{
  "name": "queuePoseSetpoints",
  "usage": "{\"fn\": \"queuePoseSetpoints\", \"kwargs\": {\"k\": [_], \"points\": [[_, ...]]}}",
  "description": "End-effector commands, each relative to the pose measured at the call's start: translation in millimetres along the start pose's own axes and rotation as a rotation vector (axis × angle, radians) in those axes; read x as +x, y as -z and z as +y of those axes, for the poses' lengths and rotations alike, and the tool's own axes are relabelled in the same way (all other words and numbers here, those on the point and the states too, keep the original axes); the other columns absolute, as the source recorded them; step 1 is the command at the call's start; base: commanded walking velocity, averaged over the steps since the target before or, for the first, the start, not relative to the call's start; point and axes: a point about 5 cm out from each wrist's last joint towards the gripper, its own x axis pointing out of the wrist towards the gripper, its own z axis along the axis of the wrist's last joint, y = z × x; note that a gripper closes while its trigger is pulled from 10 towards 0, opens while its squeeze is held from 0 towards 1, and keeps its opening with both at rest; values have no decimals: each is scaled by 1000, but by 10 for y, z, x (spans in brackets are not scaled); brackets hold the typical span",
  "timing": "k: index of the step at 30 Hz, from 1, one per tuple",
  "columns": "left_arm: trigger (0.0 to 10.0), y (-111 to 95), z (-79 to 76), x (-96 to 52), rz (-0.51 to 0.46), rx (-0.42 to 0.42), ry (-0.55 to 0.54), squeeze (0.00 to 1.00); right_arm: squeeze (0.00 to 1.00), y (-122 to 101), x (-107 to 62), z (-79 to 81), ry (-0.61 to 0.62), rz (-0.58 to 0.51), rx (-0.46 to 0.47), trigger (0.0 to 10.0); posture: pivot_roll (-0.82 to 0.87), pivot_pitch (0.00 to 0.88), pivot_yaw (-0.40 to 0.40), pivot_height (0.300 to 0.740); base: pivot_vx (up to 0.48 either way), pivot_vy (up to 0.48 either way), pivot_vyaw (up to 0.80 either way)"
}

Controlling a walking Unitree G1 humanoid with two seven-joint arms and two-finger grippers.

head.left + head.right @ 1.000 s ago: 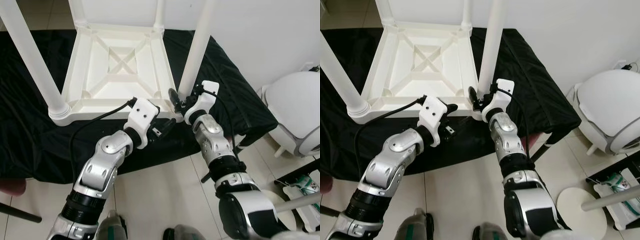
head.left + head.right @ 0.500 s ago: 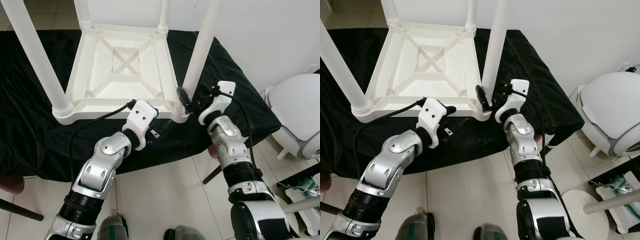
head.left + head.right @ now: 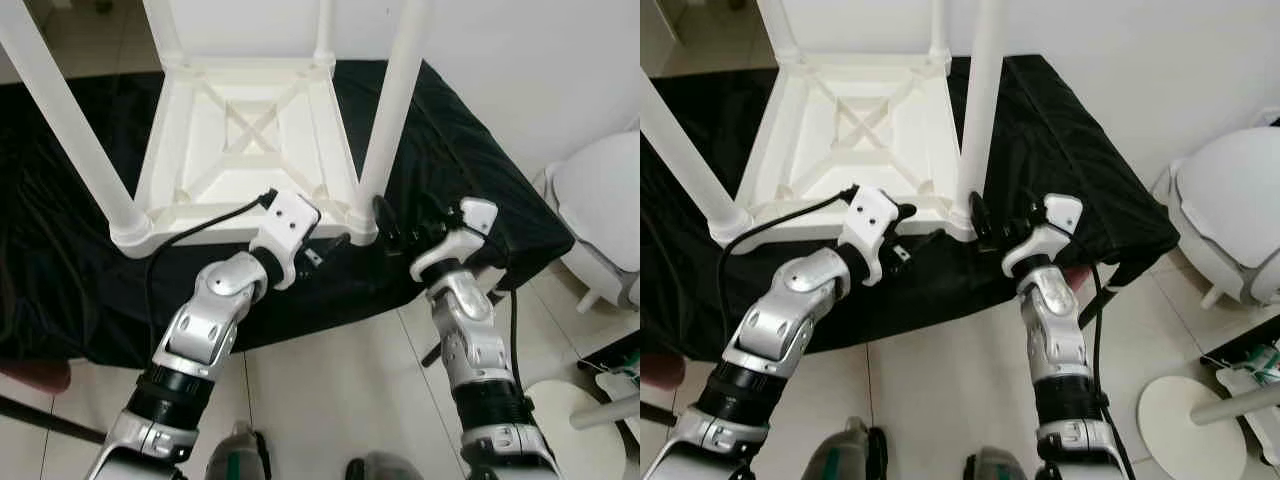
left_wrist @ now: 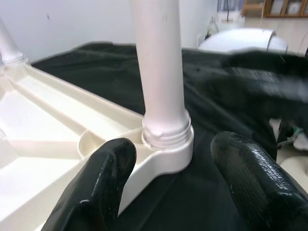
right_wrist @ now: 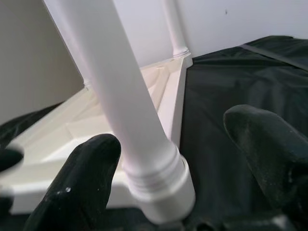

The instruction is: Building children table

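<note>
The table [image 3: 245, 140] lies upside down on the black cloth [image 3: 70, 260], legs pointing up, and the action is at the near right corner. The leg [image 3: 392, 100] there stands nearly upright in its socket [image 3: 362, 218], long axis rising toward the camera.

The right gripper [image 3: 392, 228] sits just beside that socket on its right, close to the leg, fingers spread. In the right wrist view the leg [image 5: 130, 120] runs up between the two black fingertips [image 5: 84, 168], with open space either side — it grips nothing. The leg lies straight ahead of it, to the robot's left.

The left gripper [image 3: 318, 252] hangs at the table's near edge, just left of the same socket. Its wrist view has the leg base [image 4: 166, 139] between its fingers [image 4: 103, 178], also parted and empty.

Both are close; the left looks better lined up on the shaft, I judge.

Compared with a second ago, the right gripper has backed off: then it was right at the foot of the leg, now it sits out to the right over the cloth. The left has barely shifted. The whole view has also slid a little, so the head moved too.
</note>
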Motion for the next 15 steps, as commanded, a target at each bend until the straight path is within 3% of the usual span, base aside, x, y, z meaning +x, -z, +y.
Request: {"fn": "queuePoseSetpoints", "kwargs": {"k": [1, 7, 10, 15], "points": [[10000, 20, 29, -44, -26, -3, -67, 0, 0, -45, -61, 35, 1, -36, -50, 10000, -92, 0, 39, 740, 0, 0, 0], [10000, 67, 77, -247, -103, -95, -262, 0, 0, -63, -233, -5, 77, -41, -88, 10000, -99, 6, 42, 740, 0, 0, 0], [10000, 110, 86, -330, -110, -118, -297, 0, 0, -71, -260, -38, 103, -44, -93, 10000, -99, 8, 41, 740, 0, 0, 0], [10000, 215, 161, -642, -140, -140, -469, 0, 0, -87, -406, -139, 179, -46, -117, 10000, -90, 1, 43, 740, 0, 0, 0]]}}
